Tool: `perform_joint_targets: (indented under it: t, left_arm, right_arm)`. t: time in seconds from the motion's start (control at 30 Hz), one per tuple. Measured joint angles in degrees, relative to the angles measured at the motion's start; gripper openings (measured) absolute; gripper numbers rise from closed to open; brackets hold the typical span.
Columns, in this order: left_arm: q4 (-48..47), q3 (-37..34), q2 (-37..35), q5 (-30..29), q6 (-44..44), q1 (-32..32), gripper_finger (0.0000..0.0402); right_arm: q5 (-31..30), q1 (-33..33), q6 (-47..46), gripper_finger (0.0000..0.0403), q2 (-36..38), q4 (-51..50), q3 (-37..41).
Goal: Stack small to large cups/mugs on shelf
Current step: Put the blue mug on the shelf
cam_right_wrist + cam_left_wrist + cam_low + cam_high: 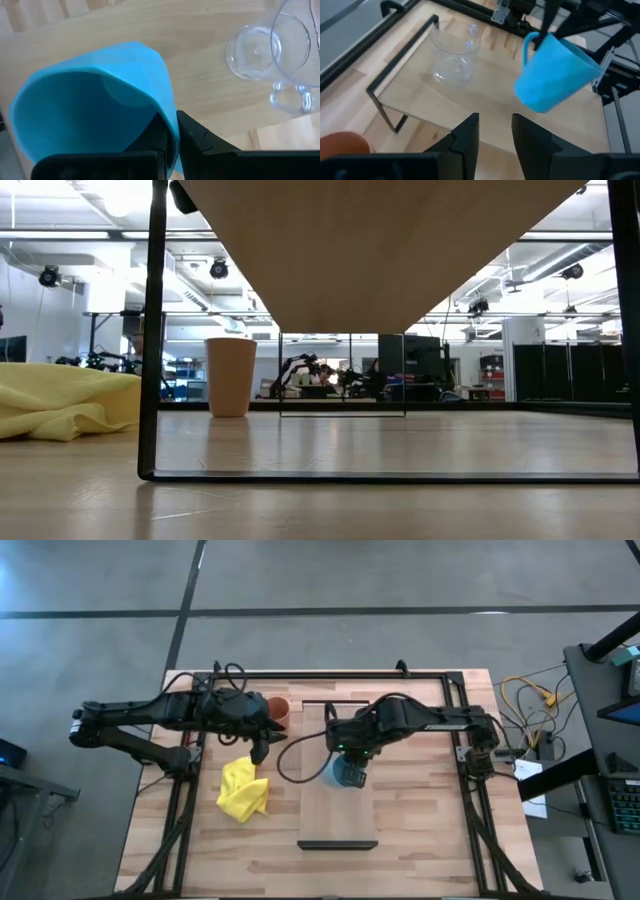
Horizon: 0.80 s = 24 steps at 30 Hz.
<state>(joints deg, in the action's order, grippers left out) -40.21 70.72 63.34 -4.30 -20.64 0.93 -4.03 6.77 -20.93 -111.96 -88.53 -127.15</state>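
Blue mug (555,72) tilts above shelf (338,825), rim clenched by right claw (170,131), left claw (495,130) released

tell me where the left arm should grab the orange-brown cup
By the rim, I'd say, from above. The orange-brown cup stands upright on the table beside the shelf, mouth up, and has no handle, so one finger inside and one outside the wall suits it. The left gripper is open nearby; the right gripper holds the blue mug.

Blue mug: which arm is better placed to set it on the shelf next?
Right. The right gripper already grips the blue mug above the shelf, near the glass mug. The left gripper is empty.
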Motion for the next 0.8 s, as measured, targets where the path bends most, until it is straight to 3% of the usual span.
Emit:
perform_joint_targets:
  t: [0.8]
  left_arm:
    - [12.3, 0.0, 14.2, 0.8, 1.6, -4.0, 0.0102]
  right_arm:
    - [2.5, -3.0, -5.7, 0.0014, -2.6, -1.5, -1.9]
